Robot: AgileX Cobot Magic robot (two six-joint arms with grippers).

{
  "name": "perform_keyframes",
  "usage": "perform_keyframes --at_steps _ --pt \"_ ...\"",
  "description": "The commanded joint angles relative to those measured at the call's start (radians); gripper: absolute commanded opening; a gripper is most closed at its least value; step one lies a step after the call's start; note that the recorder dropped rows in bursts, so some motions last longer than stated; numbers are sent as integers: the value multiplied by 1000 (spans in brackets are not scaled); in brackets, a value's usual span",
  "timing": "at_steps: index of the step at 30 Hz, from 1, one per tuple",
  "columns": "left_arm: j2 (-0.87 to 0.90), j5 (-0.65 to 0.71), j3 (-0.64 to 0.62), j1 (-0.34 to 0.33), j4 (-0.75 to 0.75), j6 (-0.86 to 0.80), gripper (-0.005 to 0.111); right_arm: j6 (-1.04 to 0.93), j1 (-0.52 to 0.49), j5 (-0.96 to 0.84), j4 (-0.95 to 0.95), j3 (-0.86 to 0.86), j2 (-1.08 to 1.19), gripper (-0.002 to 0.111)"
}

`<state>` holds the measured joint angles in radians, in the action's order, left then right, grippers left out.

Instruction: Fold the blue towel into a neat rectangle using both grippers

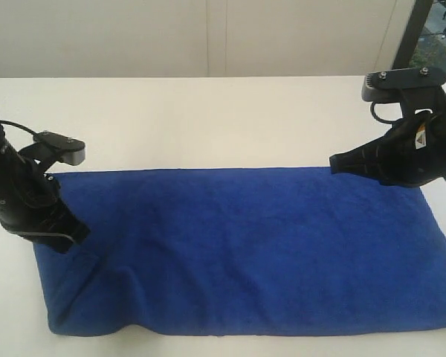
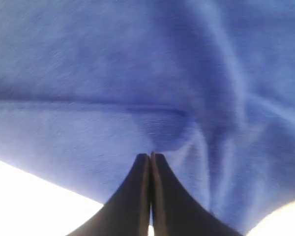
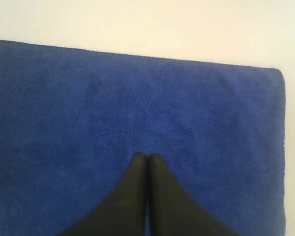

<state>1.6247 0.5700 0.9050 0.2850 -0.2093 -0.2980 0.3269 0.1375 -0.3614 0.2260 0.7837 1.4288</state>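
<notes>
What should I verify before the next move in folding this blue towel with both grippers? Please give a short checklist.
1. The left gripper is open for a grasp: not ok, jaws shut at the left end of the blue towel.
2. The right gripper is open: not ok, jaws shut near the far edge.
3. The right gripper is free of cloth: ok, nothing between its tips.
4. The left gripper is free of cloth: cannot tell.
5. The blue towel lies flat on the table: not ok, creased near the left end.
</notes>
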Motion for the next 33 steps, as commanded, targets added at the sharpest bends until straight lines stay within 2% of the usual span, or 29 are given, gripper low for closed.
perform_keyframes --at_steps 1,5,7,10,17,23,26,32,33 --pt "12 -3 -8 -18 -22 37 23 -12 -6 8 4 -4 0 0" --pt "12 -3 -8 -16 -45 30 43 -12 -6 8 4 -4 0 0" --pt "16 -3 -8 -16 -45 30 47 -12 -6 8 4 -4 0 0" --pt "40 -7 -8 -16 -70 7 47 -12 -6 10 4 -4 0 0" --pt "87 -2 -8 -16 -247 -154 47 -12 -6 10 4 -4 0 0" --pt "86 2 -8 -16 -247 -154 46 -12 -6 10 4 -4 0 0" --pt "86 9 -8 -16 -245 -173 38 -12 -6 10 4 -4 0 0" --pt "86 30 -8 -16 -245 -206 0 -12 -6 10 4 -4 0 0" --pt "86 30 -8 -16 -245 -208 0 -12 -6 10 4 -4 0 0"
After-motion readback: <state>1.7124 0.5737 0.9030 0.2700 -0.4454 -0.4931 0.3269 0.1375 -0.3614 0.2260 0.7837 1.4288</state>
